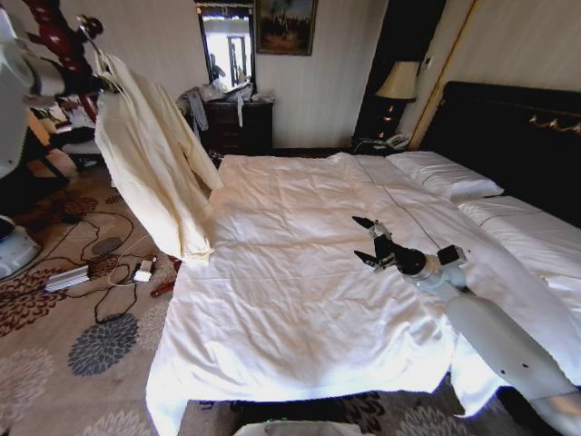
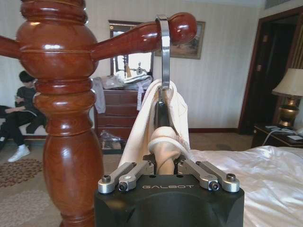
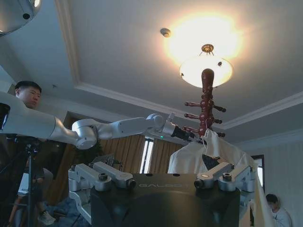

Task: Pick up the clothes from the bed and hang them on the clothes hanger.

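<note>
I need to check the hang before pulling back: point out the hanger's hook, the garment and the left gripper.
hanger's hook [image 2: 164,52]: left wrist view, on the silver strap below the peg.
garment [image 1: 154,168]: head view, mid-body of the cream cloth.
left gripper [image 2: 163,163]: left wrist view, between the fingertips at the collar.

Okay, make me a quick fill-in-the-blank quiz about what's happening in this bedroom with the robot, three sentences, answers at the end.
1. The cream garment hangs from a hanger whose silver hook sits over a peg of the wooden ____.
2. The right gripper hovers with fingers open above the white ____.
3. The left gripper is closed on the garment's ____.

Missing words: coat stand; bed; collar
</note>
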